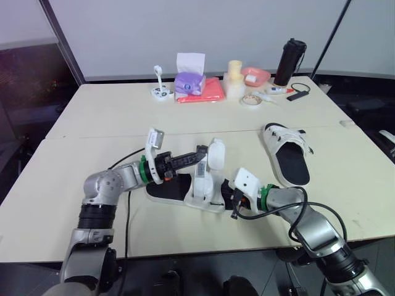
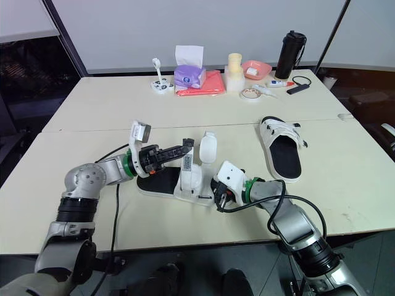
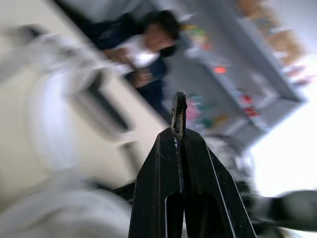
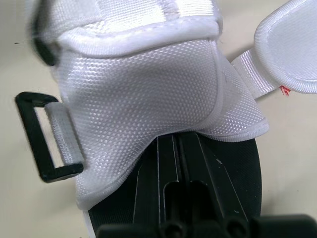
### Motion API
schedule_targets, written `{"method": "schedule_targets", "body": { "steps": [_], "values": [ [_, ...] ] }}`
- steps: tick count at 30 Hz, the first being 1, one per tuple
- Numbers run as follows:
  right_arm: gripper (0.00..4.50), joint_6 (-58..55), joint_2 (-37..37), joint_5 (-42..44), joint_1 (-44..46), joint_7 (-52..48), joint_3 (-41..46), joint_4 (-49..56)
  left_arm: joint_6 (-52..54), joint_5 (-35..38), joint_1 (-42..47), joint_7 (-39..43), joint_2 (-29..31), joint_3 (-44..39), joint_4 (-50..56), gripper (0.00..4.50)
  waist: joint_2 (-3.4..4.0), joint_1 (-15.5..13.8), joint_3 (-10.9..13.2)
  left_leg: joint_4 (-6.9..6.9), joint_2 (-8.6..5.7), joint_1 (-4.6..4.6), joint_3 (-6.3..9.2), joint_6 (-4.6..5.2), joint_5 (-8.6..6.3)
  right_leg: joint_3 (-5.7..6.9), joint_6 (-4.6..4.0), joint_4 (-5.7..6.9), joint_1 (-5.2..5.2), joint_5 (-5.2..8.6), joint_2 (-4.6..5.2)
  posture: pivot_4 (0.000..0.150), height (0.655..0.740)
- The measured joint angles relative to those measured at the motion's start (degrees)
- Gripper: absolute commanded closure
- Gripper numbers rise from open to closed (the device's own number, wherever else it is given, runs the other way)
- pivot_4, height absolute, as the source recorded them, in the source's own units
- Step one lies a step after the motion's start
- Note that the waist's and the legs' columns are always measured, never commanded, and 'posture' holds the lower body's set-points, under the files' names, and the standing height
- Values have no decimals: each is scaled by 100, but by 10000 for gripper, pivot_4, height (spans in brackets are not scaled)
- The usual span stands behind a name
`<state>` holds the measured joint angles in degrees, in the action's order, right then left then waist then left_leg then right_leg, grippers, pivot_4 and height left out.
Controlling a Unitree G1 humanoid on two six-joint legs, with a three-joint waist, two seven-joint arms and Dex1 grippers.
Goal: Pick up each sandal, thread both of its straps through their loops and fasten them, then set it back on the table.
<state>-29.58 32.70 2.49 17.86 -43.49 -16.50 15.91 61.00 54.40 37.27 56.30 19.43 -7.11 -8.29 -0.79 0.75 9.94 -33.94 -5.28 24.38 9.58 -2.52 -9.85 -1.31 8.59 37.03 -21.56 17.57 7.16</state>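
left gripper point(image 1: 202, 153): fingers pressed together on a dark sliver point(image 3: 178, 106), possibly a buckle loop seen edge-on. right gripper point(image 1: 228, 192): fingers together, tips tucked under the white upper of the near sandal point(image 1: 200, 182). that sandal lies on the table point(image 1: 92, 123), long axis crosswise between the arms. its loose strap point(image 1: 216, 154) stands just beyond the left fingertips, so the left arm is nearer. the other sandal point(image 1: 290, 157) lies well to the right.

Setting: robotics test lab, judged from fittings | two cream rectangular tables point(image 1: 185, 117) pushed together as a bench | plain white wall panels point(image 1: 185, 31) crossed by dark slanted metal struts point(image 1: 62, 43) | mixed props grouped at far edge: purple tissue box point(image 1: 189, 82), tall black flask point(image 1: 290, 61), tape roll point(image 1: 250, 100) | blurred stocked shelving point(image 3: 257, 64) and a person point(image 3: 148, 44) seen in left wrist view.
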Motion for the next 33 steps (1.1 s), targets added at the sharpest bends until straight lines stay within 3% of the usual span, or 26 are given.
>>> {"method": "schedule_targets", "body": {
  "steps": [12, 33],
  "values": [
    [45000, 9, 11, -15, 6, 52, 5, 49, 226, 355, 65, 126, 28, -28, 281, 44488, -2, -12, 1, 1, -1, 2, -2, 0, 0, -1, 0, -3, -1, 0, 1, 1500, 7400],
    [45000, -56, 35, -172, -201, 47, -3, 276, -1436, -1255, 410, 327, -465, 455, -1621, 44488, -2, -30, 1, 4, -5, 3, -4, 0, -1, 2, 1, -6, 2, 1, 2, 1500, 7400]
  ]
}}
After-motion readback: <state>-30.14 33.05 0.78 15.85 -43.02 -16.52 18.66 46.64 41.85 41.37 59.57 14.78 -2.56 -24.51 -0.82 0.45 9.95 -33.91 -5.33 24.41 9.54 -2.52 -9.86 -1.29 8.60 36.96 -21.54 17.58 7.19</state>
